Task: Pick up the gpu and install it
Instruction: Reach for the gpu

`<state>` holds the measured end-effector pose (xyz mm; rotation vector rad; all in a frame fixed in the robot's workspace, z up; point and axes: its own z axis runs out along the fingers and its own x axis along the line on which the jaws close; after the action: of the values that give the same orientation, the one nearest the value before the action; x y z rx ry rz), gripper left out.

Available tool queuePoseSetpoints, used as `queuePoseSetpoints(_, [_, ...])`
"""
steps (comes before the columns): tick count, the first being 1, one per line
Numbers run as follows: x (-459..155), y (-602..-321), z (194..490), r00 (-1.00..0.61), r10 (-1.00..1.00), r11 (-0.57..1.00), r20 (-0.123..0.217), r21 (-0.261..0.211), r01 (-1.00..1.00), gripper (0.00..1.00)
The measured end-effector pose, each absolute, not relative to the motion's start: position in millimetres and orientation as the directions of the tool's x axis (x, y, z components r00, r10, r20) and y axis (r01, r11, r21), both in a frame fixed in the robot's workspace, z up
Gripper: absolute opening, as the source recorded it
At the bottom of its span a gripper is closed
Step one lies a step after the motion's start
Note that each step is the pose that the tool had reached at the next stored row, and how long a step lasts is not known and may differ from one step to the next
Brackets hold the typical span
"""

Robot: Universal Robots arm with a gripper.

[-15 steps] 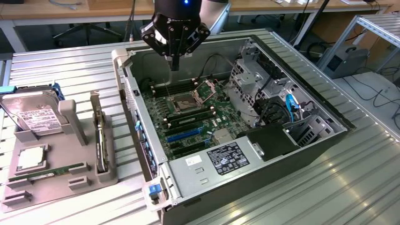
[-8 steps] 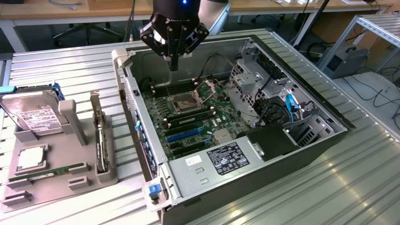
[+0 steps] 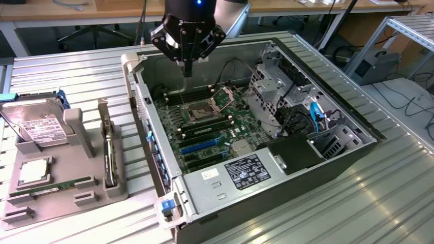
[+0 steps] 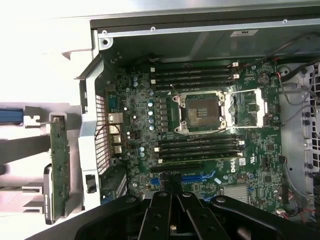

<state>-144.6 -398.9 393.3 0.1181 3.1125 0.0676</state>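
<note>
Exterior view: the case (image 3: 339, 92) lies open, motherboard (image 3: 203, 127) bare. At the exterior view's left the rack (image 3: 74, 198) holds the gpu (image 3: 109, 152) on edge, well apart from the gripper (image 3: 188, 71), closed and empty above the board. Best open first, then square jaws across the card's top edge.

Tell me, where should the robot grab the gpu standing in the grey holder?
Probably its top long edge, from straight above: the gpu stands upright on edge in the grey holder, thin, with its upper part clear of the slot for a finger on each flat face.
</note>
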Motion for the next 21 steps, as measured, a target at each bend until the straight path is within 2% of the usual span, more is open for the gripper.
queuePoseSetpoints(21, [-152.4, -398.9, 393.3, -0.997, 0.076, 0.996, -0.024, 0.044, 0.075, 0.11])
